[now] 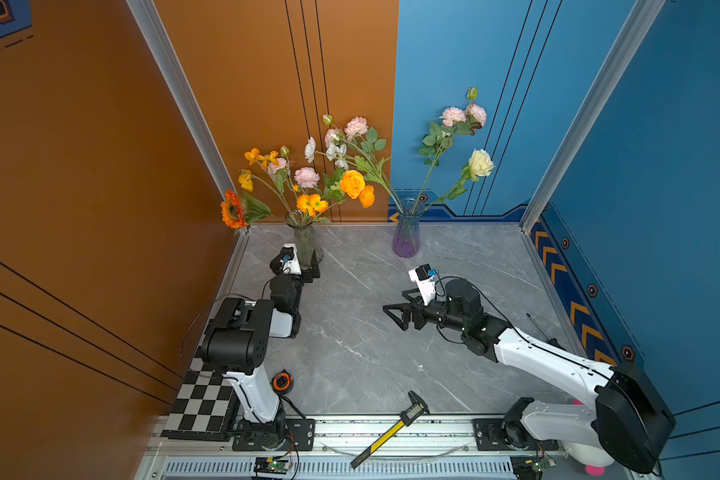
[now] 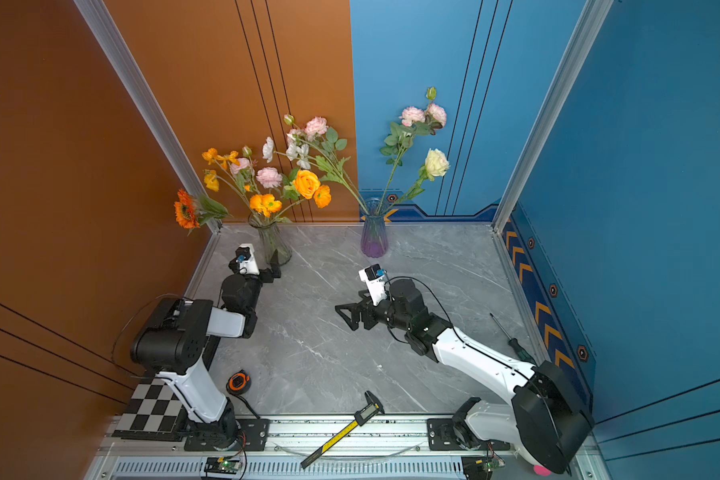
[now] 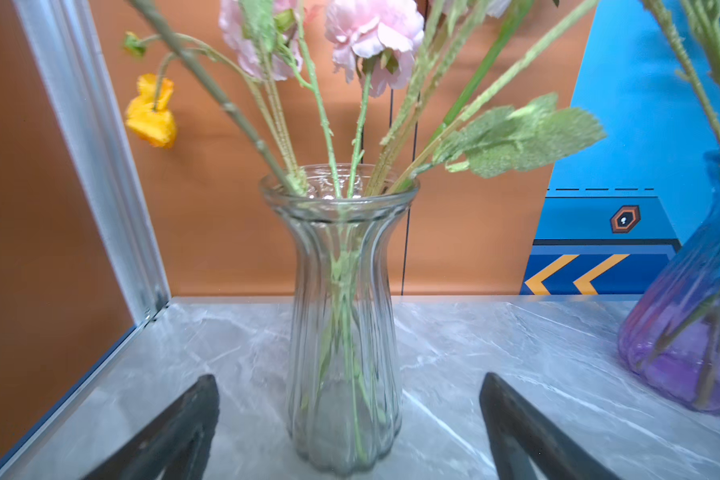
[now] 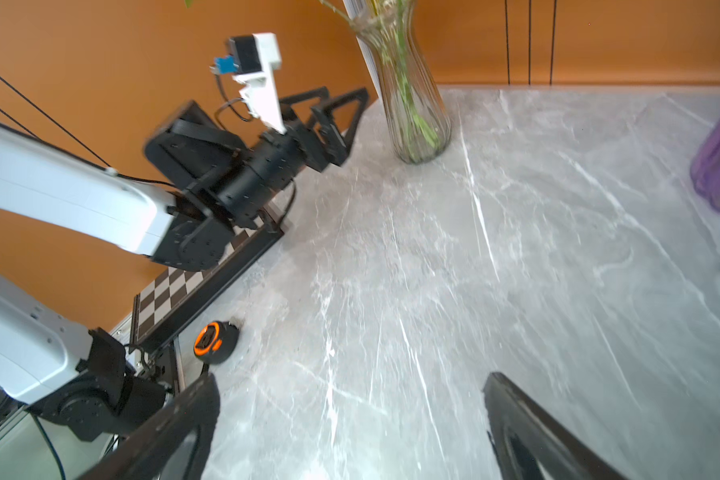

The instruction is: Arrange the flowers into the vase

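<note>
Grey marble-patterned counter [image 1: 350, 353], inspected left to right.

1. A black-and-white checkerboard panel [image 1: 200, 403] lies at the near left corner, partly under the left arm [image 1: 258, 395]. A round orange-and-black tape measure [image 1: 282, 381] sits just beside the arm's base.
2. The left jaws stand fully apart and hold nothing. In the left wrist view the fingers [image 3: 175, 428] show on either side of the clear ribbed glass vase [image 3: 344, 332]. No contact is visible.
3. That vase stands at the far left of the counter by the orange wall. It holds long green-stemmed flowers [image 1: 308, 174], with pale pink, yellow and orange blooms. One orange bloom [image 1: 233, 209] droops out past the corner post.
4. A yellow-and-black digital caliper [image 1: 391, 428] lies across the near rail.
5. A purple-to-blue tinted glass vase [image 1: 407, 232] stands at the far middle, well apart from the clear one. It holds several stems, with pink and white blooms [image 1: 454, 116] and a cream rose [image 1: 481, 163].
6. The right arm [image 1: 549, 357] reaches toward mid-counter. The right jaws are spread wide above bare counter and hold nothing.
7. A dark-handled screwdriver [image 2: 516, 347] lies by the right wall.
</note>
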You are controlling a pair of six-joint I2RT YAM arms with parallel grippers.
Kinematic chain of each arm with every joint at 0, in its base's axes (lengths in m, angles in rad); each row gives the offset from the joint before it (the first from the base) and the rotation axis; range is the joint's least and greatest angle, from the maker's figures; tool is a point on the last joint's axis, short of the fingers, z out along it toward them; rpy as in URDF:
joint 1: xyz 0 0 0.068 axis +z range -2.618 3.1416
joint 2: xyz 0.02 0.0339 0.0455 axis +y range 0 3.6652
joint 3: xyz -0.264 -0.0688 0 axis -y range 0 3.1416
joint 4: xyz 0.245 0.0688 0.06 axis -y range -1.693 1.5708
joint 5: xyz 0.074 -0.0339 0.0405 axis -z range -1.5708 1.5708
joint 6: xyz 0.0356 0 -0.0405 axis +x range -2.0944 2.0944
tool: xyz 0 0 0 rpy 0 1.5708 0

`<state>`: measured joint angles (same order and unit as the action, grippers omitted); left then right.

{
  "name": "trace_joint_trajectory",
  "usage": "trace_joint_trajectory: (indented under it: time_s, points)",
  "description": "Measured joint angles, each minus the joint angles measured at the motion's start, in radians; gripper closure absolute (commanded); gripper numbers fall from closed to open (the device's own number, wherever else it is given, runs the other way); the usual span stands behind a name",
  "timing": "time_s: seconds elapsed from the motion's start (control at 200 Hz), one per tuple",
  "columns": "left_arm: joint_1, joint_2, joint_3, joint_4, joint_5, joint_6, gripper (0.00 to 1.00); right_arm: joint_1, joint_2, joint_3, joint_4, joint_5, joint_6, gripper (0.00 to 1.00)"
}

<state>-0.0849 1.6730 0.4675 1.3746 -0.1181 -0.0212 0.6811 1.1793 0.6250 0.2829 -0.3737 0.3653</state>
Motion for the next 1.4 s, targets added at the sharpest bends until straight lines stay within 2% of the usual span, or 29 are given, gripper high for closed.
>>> trace_joint_trajectory:
  time_s: [0.12, 0.19, 0.33, 0.41, 0.471, 0.576, 0.751, 0.916, 1.116, 1.191, 1.276, 1.402]
  points:
    - [-0.089, -0.318, -0.245, -0.032, -0.141, -0.019, 0.02, 0.012, -0.201, -0.133, -0.104, 0.075, 0.03, 0.0]
    - [-0.175, -0.591, -0.348, -0.172, -0.23, -0.032, 0.02, 0.012, -0.334, -0.165, -0.201, 0.134, 0.045, 0.0]
    - [-0.331, -1.162, -0.355, -0.66, -0.373, -0.037, 0.02, 0.009, -0.584, -0.168, -0.386, 0.248, 0.066, 0.0]
    - [-0.355, -1.386, -0.342, -0.867, -0.456, -0.024, 0.02, -0.014, -0.692, -0.168, -0.475, 0.296, 0.081, 0.0]
    - [-0.355, -1.471, -0.345, -0.966, -0.523, -0.021, 0.02, -0.054, -0.722, -0.168, -0.52, 0.314, 0.091, 0.0]
    - [-0.34, -1.423, -0.368, -1.038, -0.578, -0.021, 0.02, -0.156, -0.674, -0.166, -0.571, 0.314, 0.104, 0.0]
    - [-0.298, -1.087, -0.351, -1.073, -0.587, 0.014, 0.02, -0.3, -0.5, -0.096, -0.642, 0.269, 0.069, 0.0]
    - [-0.247, -0.93, -0.354, -0.965, -0.539, 0.049, 0.02, -0.362, -0.502, -0.112, -0.618, 0.376, -0.002, 0.0]
    - [-0.183, -0.892, -0.395, -0.842, -0.459, 0.063, 0.02, -0.437, -0.594, -0.275, -0.518, 0.567, -0.093, 0.0]
    - [-0.153, -0.867, -0.406, -0.779, -0.417, 0.063, 0.02, -0.454, -0.645, -0.339, -0.427, 0.623, -0.14, 0.0]
    - [-0.113, -0.807, -0.412, -0.709, -0.367, 0.057, 0.02, -0.478, -0.679, -0.428, -0.292, 0.663, -0.172, 0.0]
    - [-0.068, -0.678, -0.407, -0.616, -0.297, 0.05, 0.02, -0.522, -0.647, -0.543, -0.129, 0.669, -0.198, 0.0]
